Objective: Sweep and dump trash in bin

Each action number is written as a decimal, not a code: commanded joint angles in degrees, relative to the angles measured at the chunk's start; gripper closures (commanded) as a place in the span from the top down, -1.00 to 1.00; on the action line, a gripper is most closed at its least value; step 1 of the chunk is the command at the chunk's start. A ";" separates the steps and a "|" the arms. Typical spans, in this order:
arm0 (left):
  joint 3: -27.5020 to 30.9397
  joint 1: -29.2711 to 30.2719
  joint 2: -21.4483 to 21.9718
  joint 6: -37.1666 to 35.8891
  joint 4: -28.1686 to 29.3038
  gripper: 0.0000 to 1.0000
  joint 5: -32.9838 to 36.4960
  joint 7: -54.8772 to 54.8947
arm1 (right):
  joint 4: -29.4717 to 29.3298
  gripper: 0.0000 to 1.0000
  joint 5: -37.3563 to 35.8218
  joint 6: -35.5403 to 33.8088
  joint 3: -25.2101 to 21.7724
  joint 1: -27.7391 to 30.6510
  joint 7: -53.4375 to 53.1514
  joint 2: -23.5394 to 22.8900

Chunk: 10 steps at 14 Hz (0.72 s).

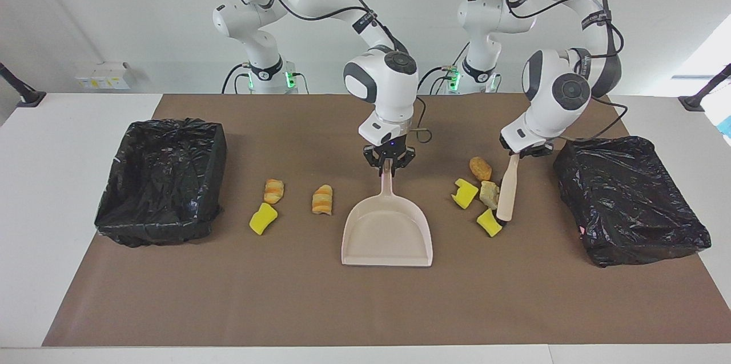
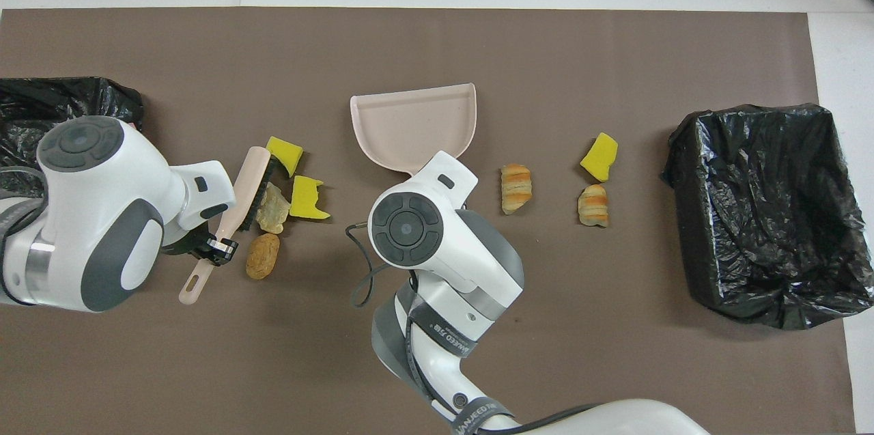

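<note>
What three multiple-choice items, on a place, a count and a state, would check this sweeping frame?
1. The brush lies against scraps toward:
A. the left arm's end
B. the right arm's end
C. inside a bin

2. Scraps on the mat:
A. five
B. seven
C. nine

3. The right gripper is:
A. open above the dustpan
B. shut on the dustpan handle
C. holding the brush

Answers: 1 A, the left gripper holds it there; 2 B, four beside the brush, three more; 3 B, fingertips clamp the handle.
</note>
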<state>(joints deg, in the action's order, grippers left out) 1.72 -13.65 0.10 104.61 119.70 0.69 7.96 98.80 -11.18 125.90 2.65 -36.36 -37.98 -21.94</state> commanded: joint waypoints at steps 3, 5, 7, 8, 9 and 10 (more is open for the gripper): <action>0.66 5.81 2.81 1.73 -1.40 -1.00 -4.46 -4.77 | 1.22 -1.00 0.28 -11.26 0.60 2.08 23.59 7.87; 0.57 5.74 3.50 1.22 -0.44 -1.00 -5.26 -12.58 | 1.31 -1.00 0.63 -16.63 0.60 2.95 36.69 9.28; 0.04 4.87 4.64 0.86 2.37 -1.00 -5.35 -20.94 | 1.57 -1.00 0.98 -17.44 0.60 3.57 50.39 9.55; 0.30 3.90 4.82 0.69 3.69 -1.00 -5.35 -23.32 | 1.57 -1.00 1.33 -17.36 0.60 4.01 57.25 9.55; 0.30 3.72 5.17 0.51 5.53 -1.00 -5.35 -24.13 | 1.83 -1.00 1.34 -17.36 0.60 4.53 62.88 9.46; 0.30 3.63 6.31 1.29 7.81 -1.00 -5.35 -23.96 | 2.79 -1.00 1.34 -16.83 0.60 5.41 68.77 9.55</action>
<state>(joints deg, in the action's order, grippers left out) 1.55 -9.08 3.09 104.95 122.36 -3.97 -13.85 99.59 -10.79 108.33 2.66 -32.95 19.86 -13.24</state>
